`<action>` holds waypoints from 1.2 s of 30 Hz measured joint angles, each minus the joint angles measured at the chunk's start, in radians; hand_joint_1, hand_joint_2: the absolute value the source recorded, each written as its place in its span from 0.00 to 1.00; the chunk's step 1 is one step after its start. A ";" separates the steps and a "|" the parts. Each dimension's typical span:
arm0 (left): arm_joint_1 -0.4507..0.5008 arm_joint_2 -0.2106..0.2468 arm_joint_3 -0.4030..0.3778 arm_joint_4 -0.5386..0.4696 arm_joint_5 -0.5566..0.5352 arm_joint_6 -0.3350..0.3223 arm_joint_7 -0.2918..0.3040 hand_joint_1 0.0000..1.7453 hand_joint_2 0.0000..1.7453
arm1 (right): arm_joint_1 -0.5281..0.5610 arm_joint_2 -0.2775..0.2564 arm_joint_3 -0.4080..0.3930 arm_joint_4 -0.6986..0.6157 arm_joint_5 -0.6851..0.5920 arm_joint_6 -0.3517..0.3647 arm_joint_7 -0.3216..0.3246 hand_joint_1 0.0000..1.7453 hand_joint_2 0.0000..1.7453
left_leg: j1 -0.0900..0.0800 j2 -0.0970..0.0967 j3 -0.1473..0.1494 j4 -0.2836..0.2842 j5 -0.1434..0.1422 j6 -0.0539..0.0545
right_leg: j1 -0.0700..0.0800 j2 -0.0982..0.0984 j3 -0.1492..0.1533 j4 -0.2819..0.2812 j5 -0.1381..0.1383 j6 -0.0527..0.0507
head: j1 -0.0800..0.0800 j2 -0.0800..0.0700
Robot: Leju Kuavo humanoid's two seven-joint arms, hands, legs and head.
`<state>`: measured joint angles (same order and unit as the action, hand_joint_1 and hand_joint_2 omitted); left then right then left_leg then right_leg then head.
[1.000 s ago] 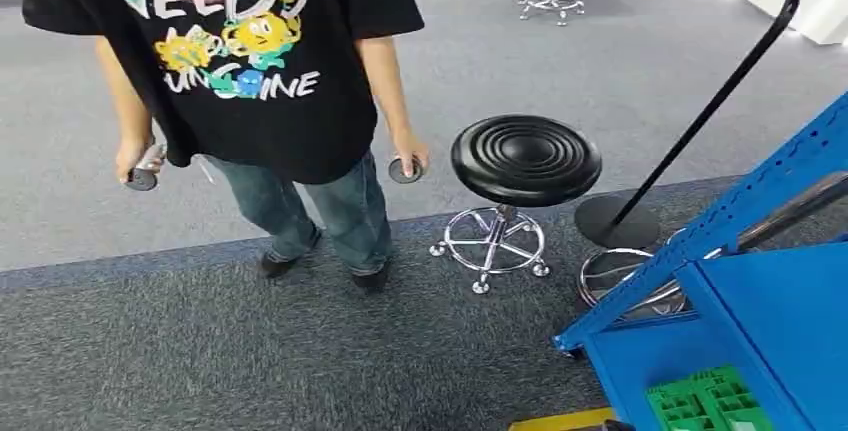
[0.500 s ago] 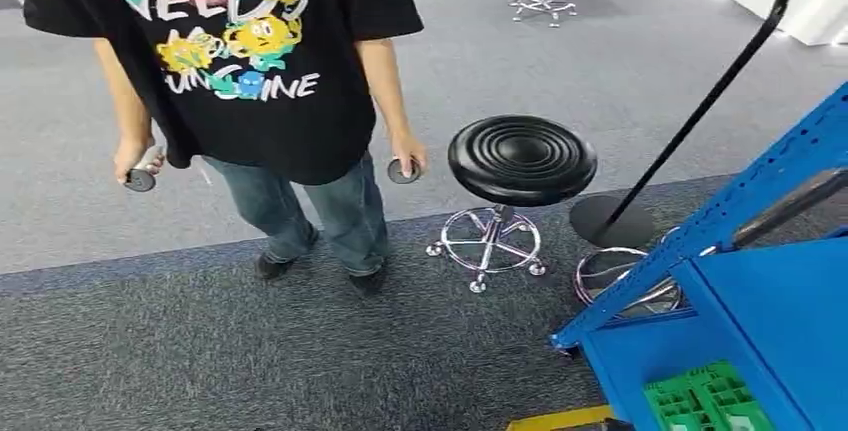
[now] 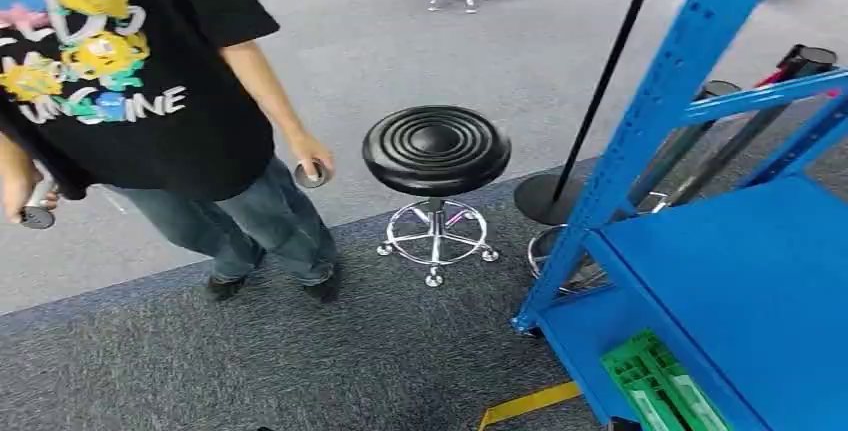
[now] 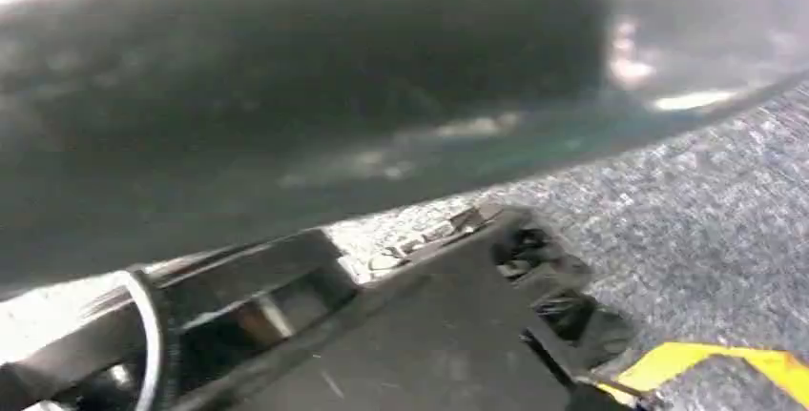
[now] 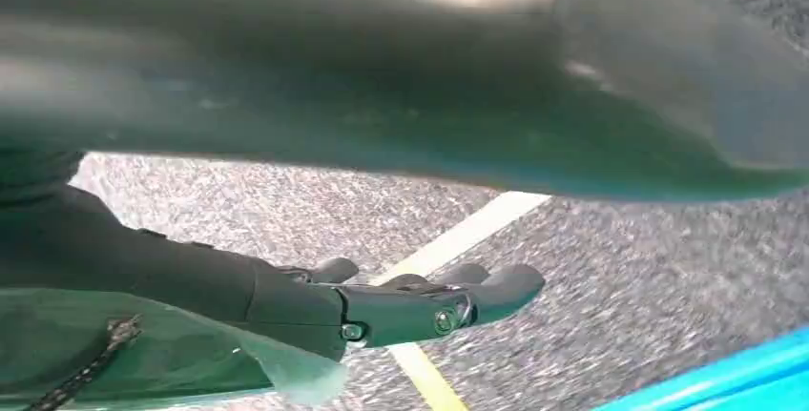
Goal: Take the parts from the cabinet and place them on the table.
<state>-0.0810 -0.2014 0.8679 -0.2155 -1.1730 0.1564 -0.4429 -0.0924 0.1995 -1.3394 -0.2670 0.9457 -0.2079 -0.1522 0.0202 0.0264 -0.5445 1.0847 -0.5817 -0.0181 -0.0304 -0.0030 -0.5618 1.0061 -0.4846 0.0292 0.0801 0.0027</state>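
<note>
Your right hand (image 5: 420,301) hangs over the carpet, fingers (image 5: 496,287) straight, holding nothing. Left hand's state: can't tell. Green part (image 3: 662,386) sits on the blue cabinet's (image 3: 740,281) lower shelf. Stool (image 3: 436,151) beside the person (image 3: 130,101).

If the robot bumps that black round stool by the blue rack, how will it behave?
The black stool would probably roll rather than tip: its chrome base spreads wide on small casters. The carpet may slow it. The seat likely swivels on its single post.
</note>
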 joint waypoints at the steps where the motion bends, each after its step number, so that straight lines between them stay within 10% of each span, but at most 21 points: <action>1: 0.003 0.000 0.000 0.000 0.000 0.000 0.000 0.00 0.00 | -0.002 0.000 0.000 -0.002 0.000 0.000 0.000 0.00 0.00 | -0.002 -0.012 -0.039 0.089 -0.043 0.002 | 0.003 0.011 -0.002 0.000 0.001 -0.004 | -0.002 0.000; 4: 0.008 0.000 0.000 0.000 0.000 0.000 0.000 0.00 0.00 | -0.002 0.000 -0.002 -0.002 0.000 0.000 0.000 0.00 0.00 | -0.008 -0.019 -0.117 0.243 -0.078 0.017 | 0.015 0.051 -0.003 0.000 0.003 -0.009 | -0.002 0.000; 7: 0.007 0.000 0.000 0.000 -0.002 0.001 0.000 0.00 0.00 | -0.001 0.000 -0.002 -0.002 0.001 0.000 0.000 0.00 0.00 | -0.021 -0.049 -0.041 0.049 0.059 0.043 | 0.018 0.095 0.000 0.000 0.005 -0.011 | -0.002 0.000; 9: 0.008 0.004 0.000 0.000 -0.002 0.003 0.000 0.00 0.00 | -0.003 0.002 -0.002 -0.002 0.002 0.000 0.000 0.00 0.00 | -0.021 -0.127 0.002 -0.061 0.086 0.055 | 0.023 0.118 -0.005 0.005 0.006 -0.008 | -0.002 0.000; 13: 0.006 0.002 0.000 0.000 -0.007 0.004 0.003 0.00 0.00 | 0.004 0.002 -0.003 -0.003 0.001 0.000 0.006 0.00 0.00 | -0.021 -0.086 0.009 -0.089 0.093 0.054 | 0.014 0.165 -0.031 -0.008 0.022 0.020 | 0.000 0.000; 16: 0.007 -0.002 0.000 -0.001 -0.008 -0.003 0.004 0.00 0.00 | 0.000 0.002 -0.003 -0.003 0.003 -0.005 0.009 0.00 0.00 | -0.024 -0.037 0.010 -0.106 0.104 0.064 | 0.021 0.032 -0.094 0.125 -0.073 0.021 | 0.011 0.000; 19: 0.012 -0.002 0.000 -0.001 -0.007 -0.007 0.005 0.00 0.00 | -0.002 0.002 -0.003 -0.003 0.004 -0.006 0.012 0.00 0.00 | -0.028 0.016 0.007 -0.104 0.103 0.065 | 0.018 0.008 -0.170 0.307 -0.138 0.030 | 0.010 0.000; 22: 0.009 -0.004 0.000 -0.001 -0.008 -0.008 0.005 0.00 0.00 | 0.004 0.002 -0.003 -0.004 0.005 -0.010 0.016 0.00 0.00 | -0.027 0.052 0.007 -0.100 0.100 0.061 | 0.017 -0.016 -0.048 0.108 -0.039 0.034 | 0.010 0.000; 24: 0.007 -0.005 0.000 -0.002 -0.008 -0.008 0.005 0.00 0.00 | -0.002 0.002 -0.003 -0.004 0.005 -0.010 0.017 0.00 0.00 | -0.036 0.070 0.010 -0.093 0.092 0.049 | 0.022 -0.072 0.027 -0.011 -0.020 0.021 | 0.010 0.000; 28: 0.004 -0.005 0.001 -0.003 -0.019 -0.005 0.006 0.00 0.00 | 0.001 0.002 -0.003 -0.004 0.002 -0.015 0.018 0.00 0.00 | -0.034 0.100 0.018 -0.091 0.091 0.032 | 0.021 -0.030 0.013 -0.016 -0.008 -0.007 | 0.005 0.000; 31: 0.006 -0.005 0.001 -0.003 -0.021 -0.005 0.006 0.00 0.00 | -0.001 0.002 -0.003 -0.004 0.000 -0.016 0.018 0.00 0.00 | -0.022 -0.007 -0.026 0.027 0.001 0.013 | 0.015 -0.003 0.022 -0.020 0.004 -0.025 | -0.001 0.000; 33: 0.012 -0.005 0.002 -0.003 -0.021 0.000 0.009 0.00 0.00 | -0.003 0.002 -0.003 -0.004 0.000 -0.018 0.018 0.00 0.00 | -0.020 -0.018 -0.099 0.199 -0.073 0.009 | 0.017 0.026 0.017 -0.019 0.006 -0.028 | -0.002 0.000; 36: 0.013 -0.006 0.003 -0.003 -0.028 0.012 0.014 0.00 0.00 | 0.000 0.002 -0.003 -0.004 0.000 -0.027 0.024 0.00 0.00 | -0.020 -0.022 -0.087 0.169 -0.014 0.015 | 0.018 0.068 0.018 -0.018 0.008 -0.026 | -0.001 0.000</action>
<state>-0.0682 -0.2075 0.8713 -0.2182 -1.2009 0.1682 -0.4292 -0.0924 0.2010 -1.3428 -0.2712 0.9457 -0.2353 -0.1282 -0.0001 0.0043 -0.6312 1.2537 -0.5953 -0.0035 -0.0127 0.0647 -0.5433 0.9883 -0.4763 0.0030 0.0790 0.0027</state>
